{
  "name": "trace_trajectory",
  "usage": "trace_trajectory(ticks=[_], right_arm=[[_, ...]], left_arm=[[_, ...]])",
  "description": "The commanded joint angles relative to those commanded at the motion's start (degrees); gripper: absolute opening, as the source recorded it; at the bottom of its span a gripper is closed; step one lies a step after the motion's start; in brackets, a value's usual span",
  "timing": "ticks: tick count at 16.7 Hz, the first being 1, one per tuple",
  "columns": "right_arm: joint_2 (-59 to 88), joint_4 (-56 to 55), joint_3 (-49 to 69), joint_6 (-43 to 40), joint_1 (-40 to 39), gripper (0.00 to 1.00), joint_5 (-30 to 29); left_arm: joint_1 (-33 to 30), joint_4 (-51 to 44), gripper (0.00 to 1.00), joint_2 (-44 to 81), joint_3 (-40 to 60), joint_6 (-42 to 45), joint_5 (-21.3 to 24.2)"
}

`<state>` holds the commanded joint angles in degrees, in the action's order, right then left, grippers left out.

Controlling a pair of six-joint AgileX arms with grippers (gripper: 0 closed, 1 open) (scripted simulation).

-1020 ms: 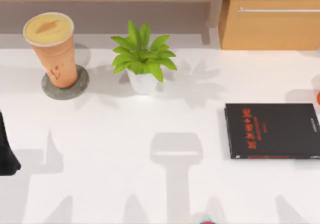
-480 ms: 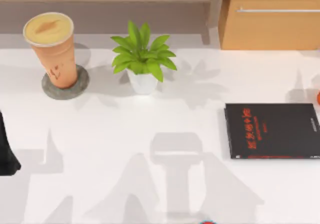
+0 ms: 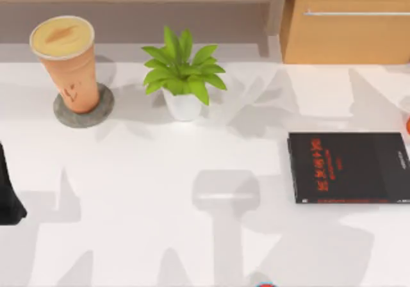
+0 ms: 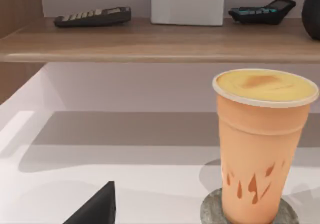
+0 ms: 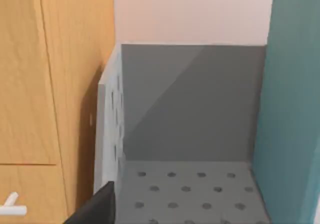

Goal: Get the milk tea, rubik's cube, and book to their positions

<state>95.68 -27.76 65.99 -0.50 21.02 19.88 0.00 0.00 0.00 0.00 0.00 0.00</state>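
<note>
Left gripper (image 4: 97,210) low over the bench (image 3: 192,236); released or clenched, cannot tell. Ahead of it and apart from it: milk tea (image 4: 262,144), upright on a grey coaster (image 4: 210,211), long axis vertical, wide creamy mouth up, narrow foot down. Farther beyond, a wooden shelf (image 4: 150,44) carrying a calculator (image 4: 92,16) and a white box (image 4: 187,5), seen from the left wrist and not from above.

Right gripper (image 5: 97,206): grasp likewise cannot tell. Close beside it, a teal panel standing vertical against a grey perforated holder (image 5: 185,134); wooden cabinet (image 5: 50,84) on the gripper's other side. Long axis of the panel not readable.

From above: left arm (image 3: 8,194) at the left edge, plant (image 3: 182,75) and black book (image 3: 349,167) to the right of the cup. Compared with a second ago, cup, plant and black book unmoved; shadows on the bench shifted toward the right.
</note>
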Motion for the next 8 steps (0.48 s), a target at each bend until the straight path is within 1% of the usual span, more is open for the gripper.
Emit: trace_trajectory(ticks=[4, 8], right_arm=[[14.7, -4.6, 10.7, -0.1, 3.5, 1.00, 3.1], [20.0, -6.6, 15.4, -0.1, 5.0, 1.00, 4.4]], left_arm=[[0.0, 0.0, 1.00, 0.0, 0.0, 0.0, 0.0], [0.0, 0.0, 1.00, 0.0, 0.0, 0.0, 0.0]])
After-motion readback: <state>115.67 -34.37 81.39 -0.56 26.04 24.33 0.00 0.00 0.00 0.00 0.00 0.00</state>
